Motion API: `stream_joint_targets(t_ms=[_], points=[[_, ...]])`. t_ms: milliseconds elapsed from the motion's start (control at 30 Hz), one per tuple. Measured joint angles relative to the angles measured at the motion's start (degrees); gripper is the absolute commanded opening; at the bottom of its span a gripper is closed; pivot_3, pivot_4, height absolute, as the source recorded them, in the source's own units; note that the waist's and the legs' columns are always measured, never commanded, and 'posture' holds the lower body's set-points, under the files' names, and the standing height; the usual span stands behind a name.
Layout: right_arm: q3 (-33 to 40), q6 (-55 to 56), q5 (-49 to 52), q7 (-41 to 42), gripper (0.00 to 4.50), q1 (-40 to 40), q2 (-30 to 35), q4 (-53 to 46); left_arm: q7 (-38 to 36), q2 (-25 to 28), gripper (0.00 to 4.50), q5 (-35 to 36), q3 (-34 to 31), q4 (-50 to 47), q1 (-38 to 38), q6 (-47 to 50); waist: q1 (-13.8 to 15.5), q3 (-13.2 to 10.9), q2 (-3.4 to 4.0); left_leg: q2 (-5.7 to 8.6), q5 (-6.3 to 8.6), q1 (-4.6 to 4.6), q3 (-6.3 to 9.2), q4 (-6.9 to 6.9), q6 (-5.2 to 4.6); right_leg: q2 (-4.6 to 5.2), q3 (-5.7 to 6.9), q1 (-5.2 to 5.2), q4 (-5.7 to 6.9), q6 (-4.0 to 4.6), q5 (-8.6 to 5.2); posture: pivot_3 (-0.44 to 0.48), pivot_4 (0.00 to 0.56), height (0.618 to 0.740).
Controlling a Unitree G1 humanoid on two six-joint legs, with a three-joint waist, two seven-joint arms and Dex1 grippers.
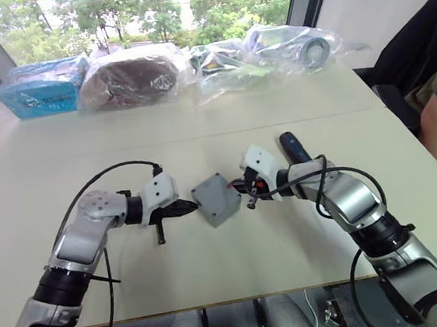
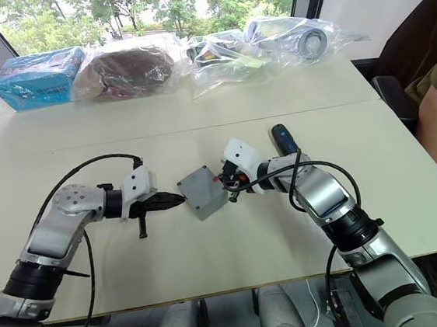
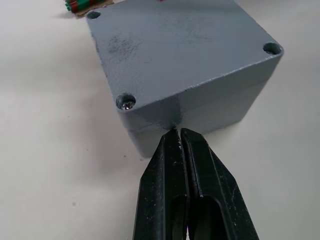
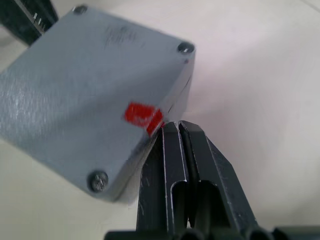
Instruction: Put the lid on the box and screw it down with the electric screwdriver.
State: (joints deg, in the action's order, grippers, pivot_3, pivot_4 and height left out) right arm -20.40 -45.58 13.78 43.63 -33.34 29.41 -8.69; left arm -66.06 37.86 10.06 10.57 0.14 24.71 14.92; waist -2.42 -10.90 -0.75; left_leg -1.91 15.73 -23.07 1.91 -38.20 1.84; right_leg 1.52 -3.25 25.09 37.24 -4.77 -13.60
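- Left gripper point(image 3: 179, 134): two black fingers pressed together, holding nothing, tips touching a corner of the small square grey metal box point(image 1: 221, 204).
- Right gripper point(image 4: 176, 126): fingers likewise closed and empty, tips against the opposite side, just beside the red mark.
- Flat grey metal lid point(image 3: 180, 47) sits on the box, screws visible in some corner holes.
- Dark blue pen-shaped electric screwdriver point(image 1: 293, 147) lies on the pale table point(image 1: 237, 263), behind the right forearm.

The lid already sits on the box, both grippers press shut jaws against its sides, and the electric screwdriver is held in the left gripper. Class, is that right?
One point is wrong: the electric screwdriver is not in the left gripper. The left eye view shows it lying on the table behind the right arm. The rest holds: the lid is on the box, and the right gripper also presses shut jaws against it.
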Motion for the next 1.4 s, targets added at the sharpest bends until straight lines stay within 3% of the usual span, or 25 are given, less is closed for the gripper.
stream_joint_targets(t_ms=[467, 767, 900, 933, 1000, 1167, 1400], points=[[0.92, -4.12, -0.05, -0.74, 0.03, 3.44, 0.91, -6.42, -0.19, -0.18, 0.00, -1.28, -0.05, 1.63, 1.50, -1.29, -0.13, 0.00, 0.00, 0.00, 0.00, 0.01, 0.01, 0.00, 0.00, -0.02, 0.00, 0.01, 0.03, 0.00, 0.00, 0.000, 0.150, 0.740], [9.31, 1.26, -1.91, -7.43, 0.03, 0.78, 0.08, -3.90, -1.43, 5.66, 0.00, 4.42, -4.84, -7.19, -1.38, 4.79, -0.07, 0.00, 0.00, -0.01, 0.00, 0.04, 0.01, 0.01, 0.00, -0.01, -0.01, -0.01, 0.05, 0.00, 0.00, 0.000, 0.150, 0.740], [9.80, 4.75, -3.11, -8.76, 0.93, -1.61, -1.90, 3.55, -0.69, 5.65, 0.00, 7.84, -6.56, -9.36, -0.57, 8.97, -0.12, -0.01, -0.01, 0.00, 0.00, 0.03, -0.01, 0.00, 0.00, -0.01, -0.01, -0.01, 0.05, 0.00, 0.00, 0.000, 0.150, 0.740], [10.09, 5.66, -3.51, -9.31, 1.50, -3.09, -2.95, 7.29, -0.07, 5.64, 0.00, 9.02, -7.38, -9.59, 0.90, 10.24, -0.13, -0.01, -0.01, 0.00, 0.00, 0.04, 0.00, 0.00, 0.00, -0.01, -0.01, -0.01, 0.06, 0.00, 0.01, 0.000, 0.150, 0.740], [10.59, 6.73, -3.53, -9.72, 2.11, -4.99, -4.78, 12.04, 0.56, 5.66, 0.00, 9.90, -8.45, -10.05, 3.07, 11.19, -0.14, -0.01, -0.01, 0.00, 0.00, 0.06, 0.00, 0.00, 0.00, -0.02, -0.01, -0.01, 0.07, 0.00, 0.01, 0.000, 0.150, 0.740], [10.90, 9.42, -3.71, -9.92, 2.11, -7.97, -7.82, 21.62, 2.58, 5.20, 0.00, 12.85, -10.04, -11.12, 5.31, 14.37, -0.23, -0.01, -0.01, -0.01, 0.00, 0.06, -0.01, 0.04, 0.00, -0.01, -0.01, -0.01, 0.08, 0.00, 0.01, 0.000, 0.150, 0.740], [11.38, 10.57, -4.02, -9.50, 2.11, -9.45, -8.62, 26.35, 3.30, 5.22, 0.00, 14.20, -10.04, -11.16, 5.31, 15.06, -0.18, -0.01, 0.00, 0.00, 0.00, 0.06, -0.01, 0.04, 0.00, 0.00, -0.01, -0.01, 0.08, 0.00, 0.01, 0.000, 0.150, 0.740]])
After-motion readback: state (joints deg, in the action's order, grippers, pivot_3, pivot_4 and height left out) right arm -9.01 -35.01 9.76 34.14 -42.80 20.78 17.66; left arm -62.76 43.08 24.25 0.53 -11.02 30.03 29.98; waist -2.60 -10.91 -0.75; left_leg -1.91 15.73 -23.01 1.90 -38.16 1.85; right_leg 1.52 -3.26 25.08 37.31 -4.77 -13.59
